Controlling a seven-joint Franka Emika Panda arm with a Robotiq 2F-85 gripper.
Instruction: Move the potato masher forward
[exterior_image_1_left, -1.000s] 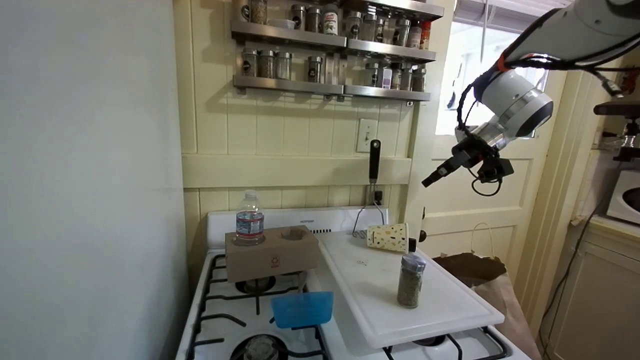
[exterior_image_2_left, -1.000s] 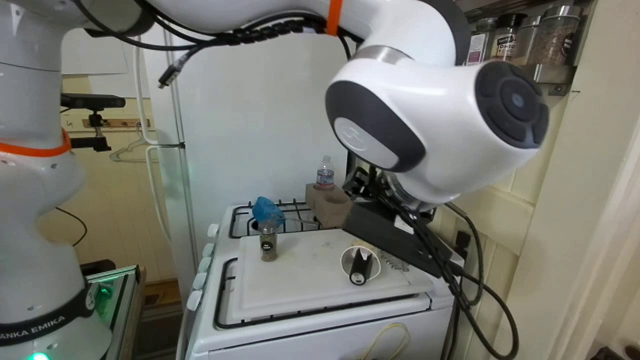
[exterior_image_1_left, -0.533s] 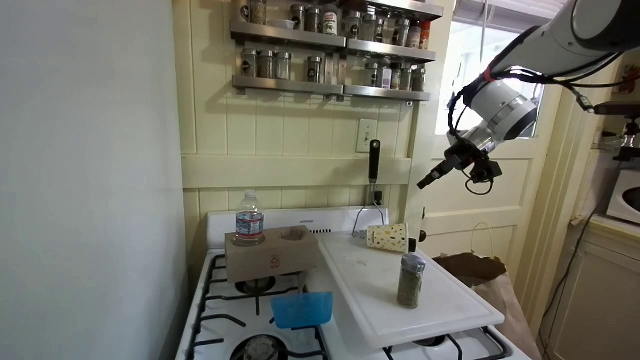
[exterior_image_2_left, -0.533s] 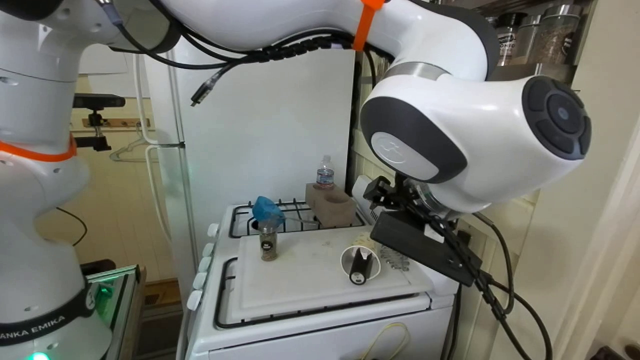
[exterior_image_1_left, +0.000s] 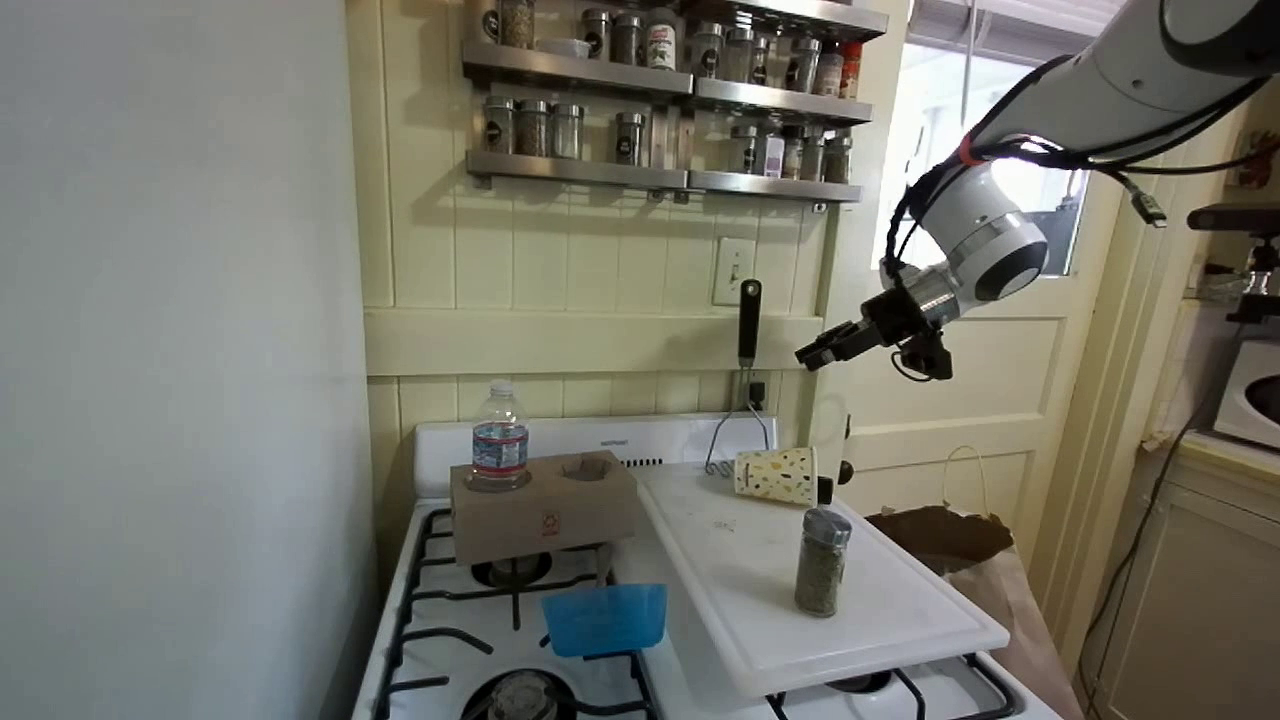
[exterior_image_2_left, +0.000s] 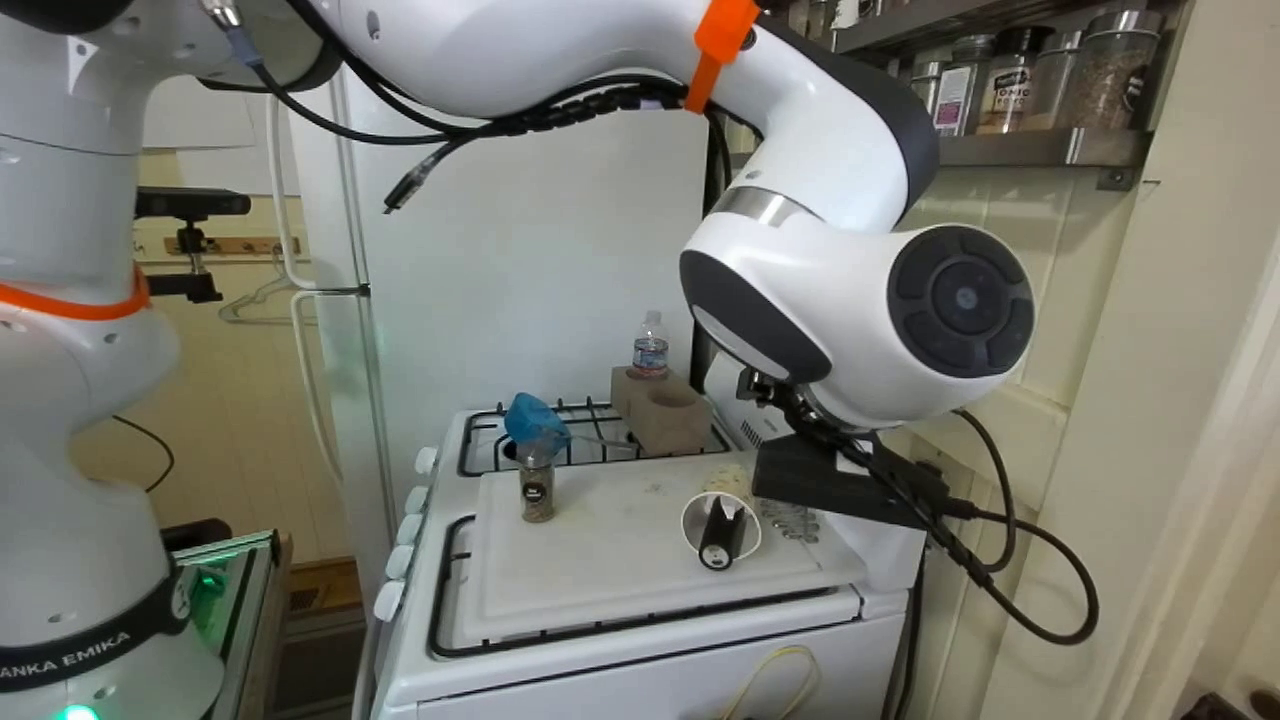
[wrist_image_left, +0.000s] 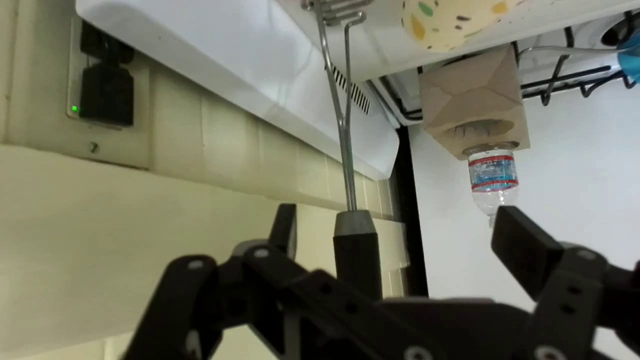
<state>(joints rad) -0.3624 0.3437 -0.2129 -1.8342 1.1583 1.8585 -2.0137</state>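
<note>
Black-handled potato masher (exterior_image_1_left: 748, 340) stands just ahead of the gripper (wrist_image_left: 402, 230).

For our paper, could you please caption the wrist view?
Open black two-fingered tool facing an ungripped, black-handled, silver-wire potato masher.

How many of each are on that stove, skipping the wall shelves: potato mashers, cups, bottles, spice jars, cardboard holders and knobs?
Potato masher: 1
Cup, lying on its side: 1
Bottle: 1
Spice jar: 1
Cardboard holder, under the bottle: 1
Knobs, in an exterior view: 5
Total: 10
</note>
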